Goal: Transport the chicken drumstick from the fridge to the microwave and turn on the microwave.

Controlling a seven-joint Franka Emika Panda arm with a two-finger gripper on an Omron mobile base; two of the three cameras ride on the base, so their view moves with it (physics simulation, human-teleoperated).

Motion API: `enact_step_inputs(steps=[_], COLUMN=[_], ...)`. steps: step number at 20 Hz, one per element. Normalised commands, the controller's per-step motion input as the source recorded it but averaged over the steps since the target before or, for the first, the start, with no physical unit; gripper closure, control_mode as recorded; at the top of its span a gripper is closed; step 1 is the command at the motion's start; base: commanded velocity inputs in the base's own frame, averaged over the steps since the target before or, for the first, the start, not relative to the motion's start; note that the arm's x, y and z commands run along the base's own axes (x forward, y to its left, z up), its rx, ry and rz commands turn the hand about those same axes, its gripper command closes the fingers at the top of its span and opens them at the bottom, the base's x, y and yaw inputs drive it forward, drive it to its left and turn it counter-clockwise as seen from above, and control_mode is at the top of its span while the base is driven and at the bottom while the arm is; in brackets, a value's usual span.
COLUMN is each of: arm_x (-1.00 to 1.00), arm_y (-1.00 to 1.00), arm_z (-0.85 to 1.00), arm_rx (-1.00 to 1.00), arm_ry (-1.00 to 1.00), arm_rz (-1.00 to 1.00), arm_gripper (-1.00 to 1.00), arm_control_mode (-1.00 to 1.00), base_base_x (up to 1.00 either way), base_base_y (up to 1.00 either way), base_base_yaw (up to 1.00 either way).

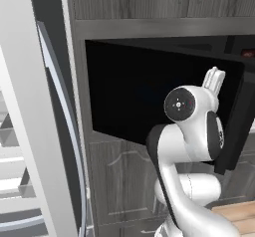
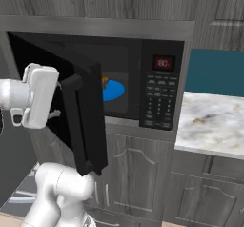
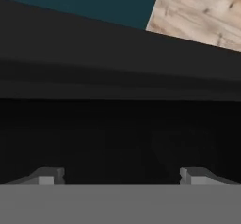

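Note:
The black microwave has its dark glass door swung about halfway open. Inside it, the small orange-brown chicken drumstick lies on a blue round plate. My gripper is open and holds nothing. Its two fingertips stand wide apart, close against the door's outer face. In the right base view my white hand hangs just left of the door. The same door shows in the left base view as a big black panel behind my arm. The white fridge door stands open at the far left.
A curved handle runs along the fridge door. The keypad and red display sit right of the microwave's opening. A marble counter lies to the right, with grey cabinets below and teal wall behind.

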Motion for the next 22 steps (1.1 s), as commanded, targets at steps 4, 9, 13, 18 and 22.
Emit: enact_step_inputs(steps=[4, 9, 13, 18, 22], arm_x=[0.35, 0.44, 0.47, 0.54, 0.47], arm_y=[-0.21, -0.15, -0.13, -0.09, 0.01], arm_z=[0.0, -0.02, -0.02, -0.04, 0.0], arm_rx=[0.0, 0.04, 0.04, 0.04, 0.0], arm_ry=[-0.1, -0.08, -0.03, 0.0, 0.0], arm_rz=[0.17, 0.31, 0.29, 0.26, 0.18], arm_gripper=[-1.0, -1.0, -1.0, -1.0, -1.0], arm_control_mode=[-1.0, -1.0, -1.0, -1.0, -1.0], base_base_x=[0.0, 0.0, 0.0, 0.0, 0.0], base_base_y=[0.0, 0.0, 0.0, 0.0, 0.0], base_base_yaw=[0.0, 0.0, 0.0, 0.0, 0.0])
